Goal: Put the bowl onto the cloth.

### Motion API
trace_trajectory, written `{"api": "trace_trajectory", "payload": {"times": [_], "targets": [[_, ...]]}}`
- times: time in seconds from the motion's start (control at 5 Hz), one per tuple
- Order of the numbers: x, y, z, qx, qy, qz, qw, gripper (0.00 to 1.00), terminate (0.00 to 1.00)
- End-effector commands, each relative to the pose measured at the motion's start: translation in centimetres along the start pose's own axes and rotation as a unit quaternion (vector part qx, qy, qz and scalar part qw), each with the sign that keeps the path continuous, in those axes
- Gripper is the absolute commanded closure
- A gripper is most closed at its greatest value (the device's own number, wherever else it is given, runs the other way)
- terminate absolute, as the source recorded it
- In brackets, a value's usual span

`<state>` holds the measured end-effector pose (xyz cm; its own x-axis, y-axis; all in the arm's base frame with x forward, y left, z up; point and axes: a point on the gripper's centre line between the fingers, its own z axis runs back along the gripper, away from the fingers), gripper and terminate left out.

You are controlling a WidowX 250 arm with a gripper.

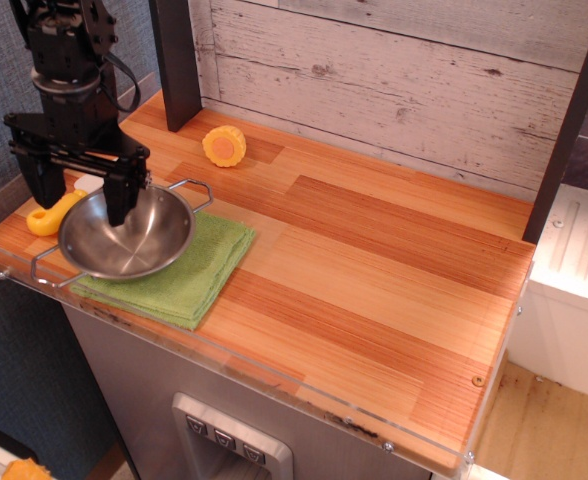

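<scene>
Nearest us we see the table (374, 330), wooden with a clear strip along its front edge. At its front-left corner lies the cloth (189, 275), light green and folded. The bowl (126, 233) sits on the cloth's left part, upright, overhanging the cloth toward the left; one wire handle points to the front left, the other to the back right. Just behind it we see the gripper (82, 188), fingers (122, 195) spread apart, one finger reaching down inside the bowl's back rim, the other finger outside to the left. We cannot tell if a finger touches the steel. A yellow handle-shaped toy (49, 215) lies just left of the bowl. Farther back, well apart, a round yellow-orange toy (224, 146) sits near the whitewashed plank wall (394, 80).
</scene>
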<state>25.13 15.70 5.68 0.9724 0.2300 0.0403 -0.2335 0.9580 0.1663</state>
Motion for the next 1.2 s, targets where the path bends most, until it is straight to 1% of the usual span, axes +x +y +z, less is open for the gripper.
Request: {"api": "trace_trajectory", "payload": {"times": [0.0, 0.2, 0.4, 0.6, 0.8, 1.0], "targets": [[0.6, -0.7, 6.0, -0.015, -0.062, -0.037, 0.9972, 0.00, 0.00], [0.3, -2.3, 7.5, -0.029, -0.084, -0.083, 0.9926, 0.00, 0.00], [0.3, -3.3, 7.4, -0.037, -0.090, -0.115, 0.9886, 0.00, 0.00], [0.3, -3.6, 6.9, -0.034, -0.081, -0.113, 0.9897, 0.00, 0.00], [0.3, -3.6, 6.9, -0.034, -0.081, -0.113, 0.9897, 0.00, 0.00], [0.3, -3.6, 6.9, -0.034, -0.081, -0.113, 0.9897, 0.00, 1.00]]}}
